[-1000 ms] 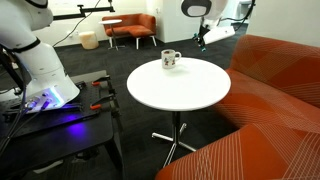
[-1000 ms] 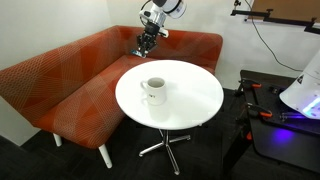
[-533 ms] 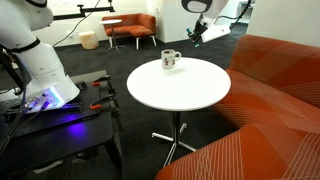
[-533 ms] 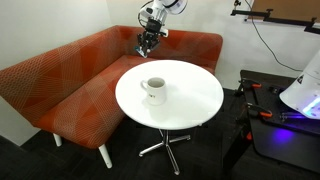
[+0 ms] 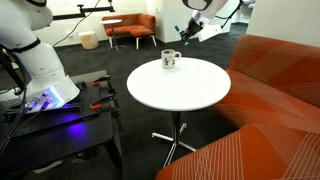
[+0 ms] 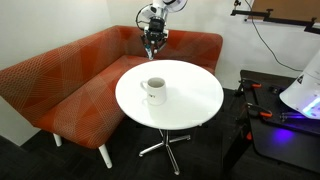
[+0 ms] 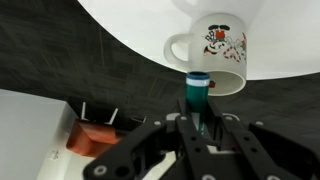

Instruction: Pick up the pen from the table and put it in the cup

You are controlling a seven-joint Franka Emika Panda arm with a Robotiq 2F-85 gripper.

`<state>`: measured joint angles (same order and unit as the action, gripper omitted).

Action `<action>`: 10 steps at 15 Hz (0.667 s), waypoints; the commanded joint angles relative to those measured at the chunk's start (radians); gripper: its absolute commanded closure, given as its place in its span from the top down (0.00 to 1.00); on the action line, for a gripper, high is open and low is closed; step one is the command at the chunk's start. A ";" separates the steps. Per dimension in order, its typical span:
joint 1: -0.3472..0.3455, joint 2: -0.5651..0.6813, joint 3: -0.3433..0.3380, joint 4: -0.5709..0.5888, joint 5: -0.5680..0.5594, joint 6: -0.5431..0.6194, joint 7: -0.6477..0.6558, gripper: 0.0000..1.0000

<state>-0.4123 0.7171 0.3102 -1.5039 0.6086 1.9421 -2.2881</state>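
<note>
The white cup (image 5: 170, 60) with a dark printed mark stands on the round white table (image 5: 185, 90), also seen in an exterior view (image 6: 154, 90) on the table (image 6: 190, 105). My gripper (image 5: 185, 33) hangs in the air beyond the table's far edge, above the orange sofa (image 6: 153, 46). In the wrist view my gripper (image 7: 199, 122) is shut on the teal pen (image 7: 197, 96), whose tip points toward the cup (image 7: 212, 48). The pen is small but can be made out in the exterior views.
An orange corner sofa (image 6: 60, 85) wraps around the table. A dark workbench (image 5: 60, 125) with my own white robot base (image 5: 40, 70) stands beside it. Orange chairs (image 5: 130, 28) stand far behind.
My gripper with the pen has moved closer to the table's edge and the cup, shifting sideways along the sofa back. The cup has not moved.
</note>
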 commanded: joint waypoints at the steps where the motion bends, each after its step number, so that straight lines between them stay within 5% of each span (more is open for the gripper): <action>1: 0.045 -0.038 -0.053 -0.007 0.022 -0.106 -0.056 0.05; 10: 0.129 -0.026 -0.104 0.025 -0.012 -0.283 -0.051 0.05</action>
<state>-0.3217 0.7013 0.2449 -1.5006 0.6086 1.7442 -2.3190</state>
